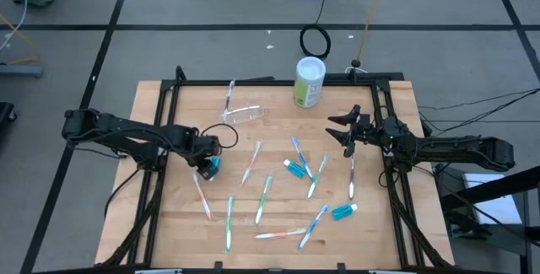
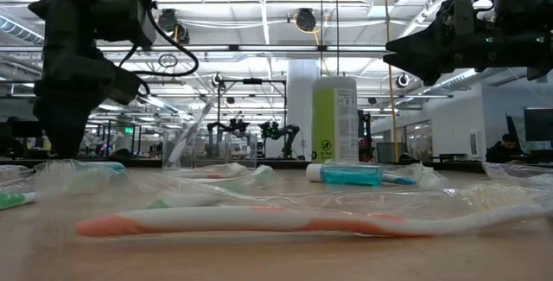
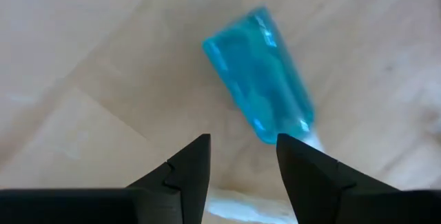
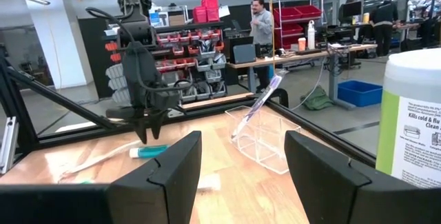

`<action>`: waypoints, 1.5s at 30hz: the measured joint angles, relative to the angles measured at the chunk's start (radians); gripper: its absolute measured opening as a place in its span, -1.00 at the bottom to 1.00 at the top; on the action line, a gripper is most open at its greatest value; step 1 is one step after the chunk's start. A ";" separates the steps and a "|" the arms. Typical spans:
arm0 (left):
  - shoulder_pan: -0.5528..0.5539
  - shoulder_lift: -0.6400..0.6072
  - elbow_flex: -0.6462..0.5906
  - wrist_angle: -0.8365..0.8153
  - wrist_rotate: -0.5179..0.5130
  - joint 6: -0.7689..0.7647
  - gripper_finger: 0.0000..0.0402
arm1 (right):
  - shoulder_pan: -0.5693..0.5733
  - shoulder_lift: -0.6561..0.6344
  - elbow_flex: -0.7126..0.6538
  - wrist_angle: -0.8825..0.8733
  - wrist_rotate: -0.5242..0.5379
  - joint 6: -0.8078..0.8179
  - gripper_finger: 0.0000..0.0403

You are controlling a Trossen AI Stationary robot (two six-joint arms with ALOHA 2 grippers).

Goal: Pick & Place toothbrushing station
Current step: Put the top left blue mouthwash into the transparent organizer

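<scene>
Toothbrushes (image 1: 264,200) mostly lie loose at 6 o'clock; only one stands in the holder (image 1: 243,114). Left claw (image 1: 207,168) hangs spread over a blue tube (image 3: 258,72), right claw (image 1: 344,131) spread, empty.

White-and-green canister (image 4: 413,114) label, partly cut off: "Kills cold & flu", "Clean". No other text legible.

Grey floor (image 1: 211,4), red bins (image 4: 207,9), ceiling lights (image 2: 304,19)
</scene>
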 joint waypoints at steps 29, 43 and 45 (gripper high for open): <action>-0.166 0.156 -0.006 0.176 -0.087 -0.291 -0.15 | 0.000 0.000 0.000 0.000 0.000 0.000 0.00; -0.165 0.185 0.034 0.152 -0.091 -0.118 -0.58 | 0.000 0.000 0.000 -0.001 0.000 0.000 0.00; -0.165 0.190 0.073 0.143 -0.109 -0.050 -0.57 | 0.000 0.000 0.000 -0.001 0.000 0.000 0.00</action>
